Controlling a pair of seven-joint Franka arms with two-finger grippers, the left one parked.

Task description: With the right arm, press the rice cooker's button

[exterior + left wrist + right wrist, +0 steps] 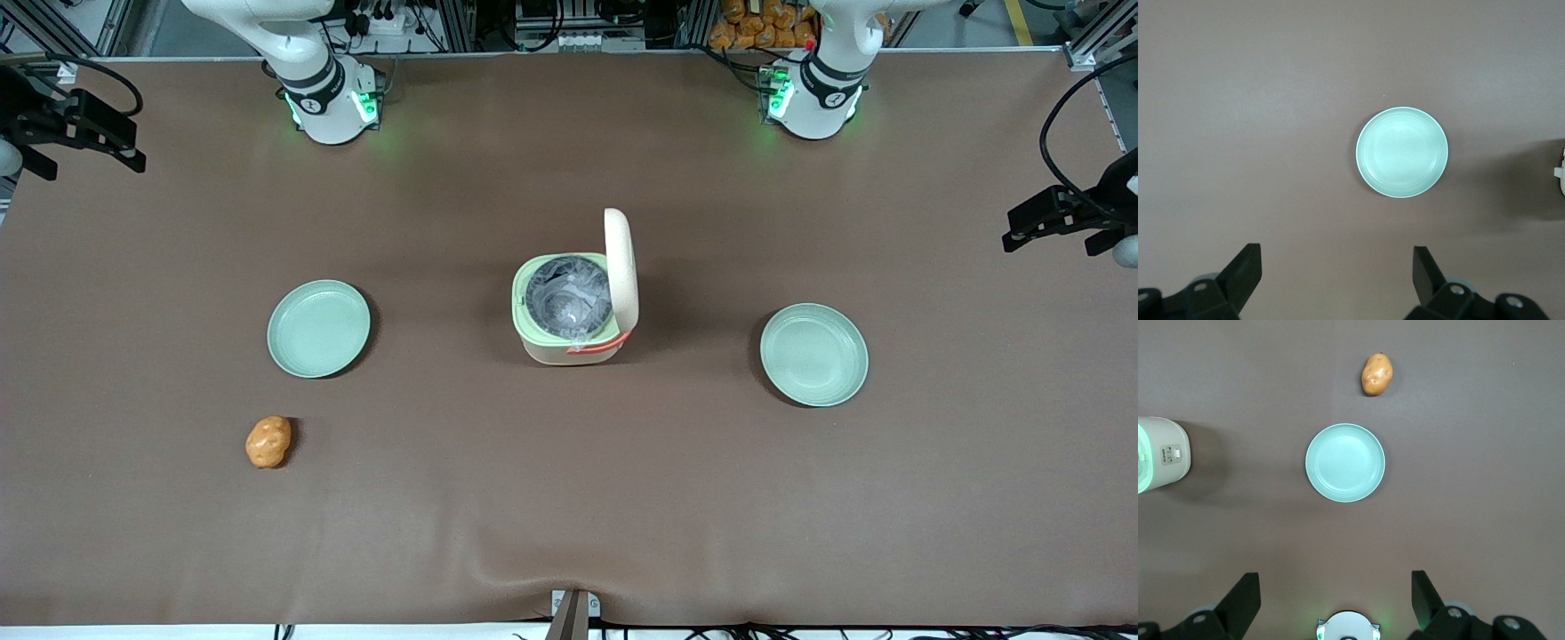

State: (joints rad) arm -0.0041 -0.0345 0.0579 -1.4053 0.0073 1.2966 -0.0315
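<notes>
My end effector (1331, 603) hangs high over the working arm's end of the bench (569, 498), its two black fingers (1245, 593) spread wide with nothing between them. Directly beneath it lies a mint-green plate (1345, 462), and a little past that plate, nearer the front camera, sits an orange-brown potato (1376, 374). The rice cooker (573, 307) stands well away from my end effector, toward the middle of the bench, with its lid (620, 269) swung upright and the silvery inner pot (567, 295) exposed inside the mint rim; the coral handle (600, 345) lies along the cooker's edge nearest the front camera. I cannot make out the button. A second mint-green plate (813, 354) rests toward the parked arm's end.
</notes>
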